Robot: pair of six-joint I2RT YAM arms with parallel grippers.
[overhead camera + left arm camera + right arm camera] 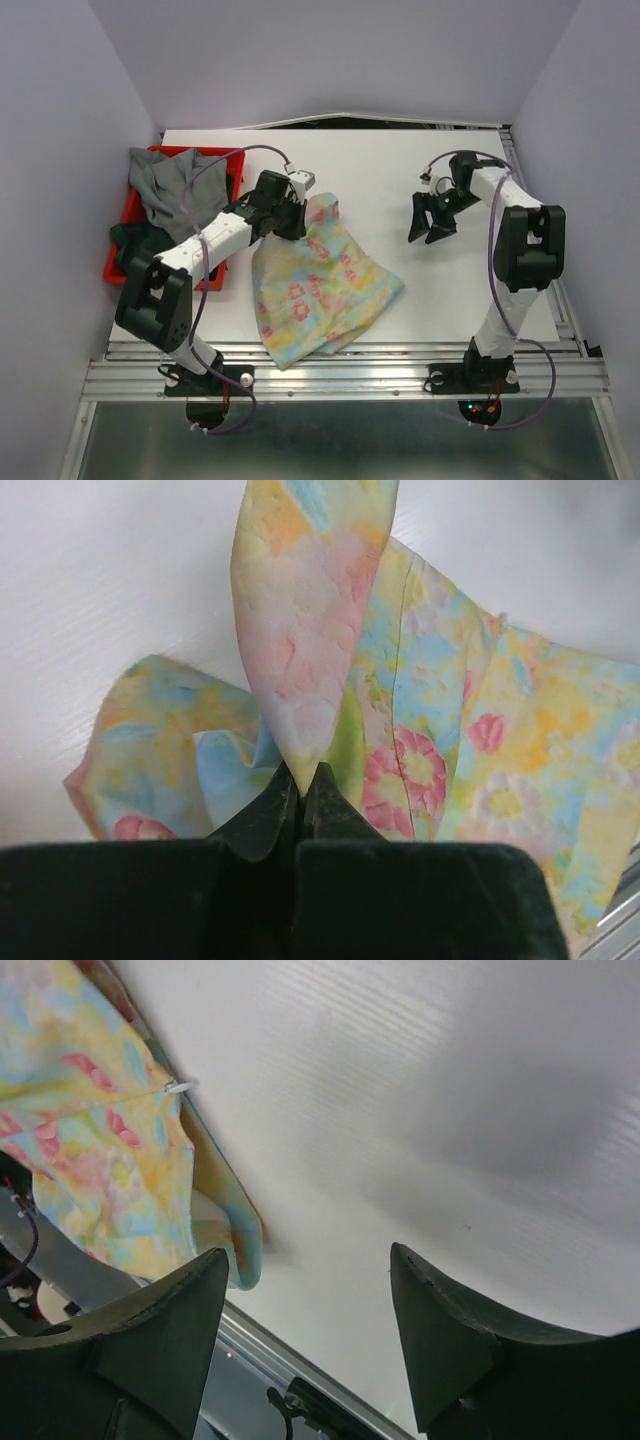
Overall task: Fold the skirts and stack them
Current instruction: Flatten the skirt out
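Left gripper (288,218) lifts one edge of the floral skirt (320,290) at the middle of the bench (430,300).
Its jaws are clamped on the cloth. The right gripper (432,222) hangs agape near the right edge, and grey skirts (170,185) lie in the red bin (128,205) at the left edge.

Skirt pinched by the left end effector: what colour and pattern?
The skirt is pastel yellow-blue with pink flowers; left wrist view shows it best.
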